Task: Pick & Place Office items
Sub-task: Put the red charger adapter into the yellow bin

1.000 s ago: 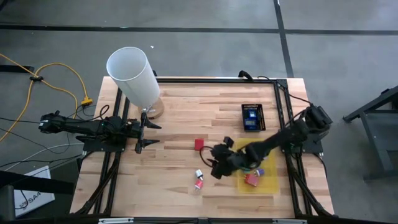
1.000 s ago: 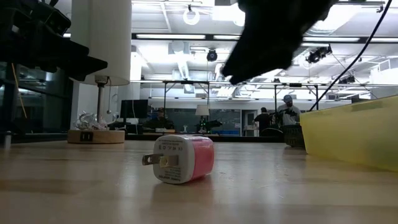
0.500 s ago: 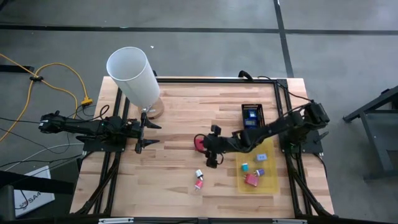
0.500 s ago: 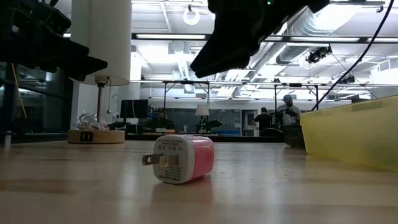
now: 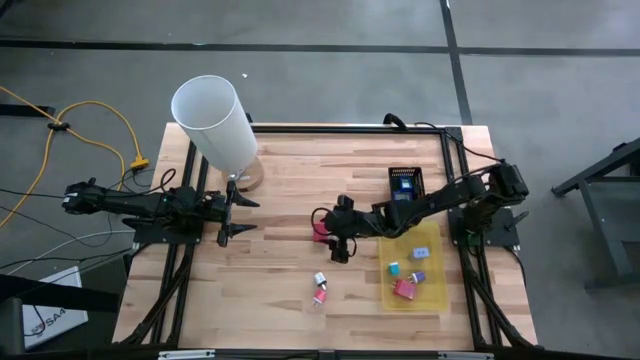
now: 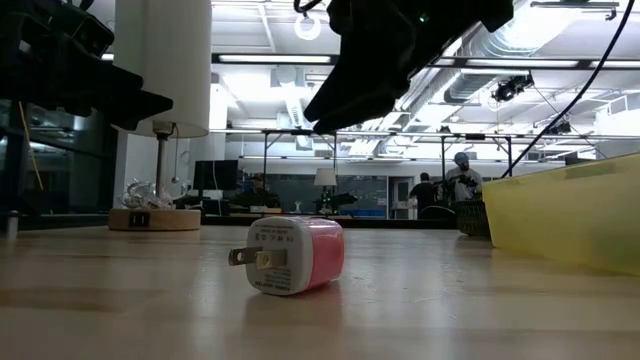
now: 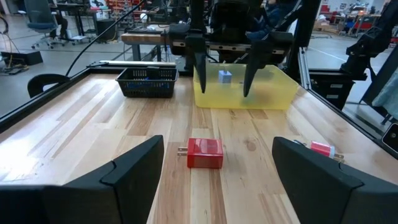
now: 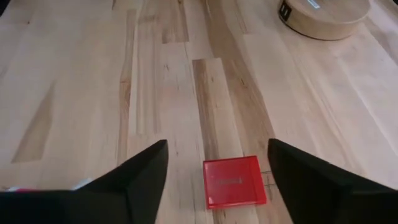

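Note:
A red block [image 8: 234,182] lies flat on the wooden table, also seen in the high view [image 5: 319,233] and the left wrist view [image 7: 205,153]. My right gripper [image 8: 217,147] hovers open above it, just toward the tray side [image 5: 336,232], touching nothing; its fingers hang down in the left wrist view [image 7: 224,84]. A pink and white plug block [image 6: 295,255] lies on its side nearer the near edge [image 5: 320,295], with a small white piece [image 5: 320,279] beside it. Several small blocks sit in the yellow tray [image 5: 438,270]. My left gripper [image 7: 217,146] waits open at the table's left [image 5: 230,210].
A tall white cylinder lamp [image 5: 215,125] on a round wooden base [image 6: 155,218] stands at the far left. A black basket [image 5: 406,187] sits beyond the yellow tray [image 7: 273,93]. Bare wood lies between the two arms. People stand in the room behind the table.
My right gripper has moved from the tray's left edge toward the table's left and a little toward the far edge, ending over the red block. The blocks on the table have stayed where they were.

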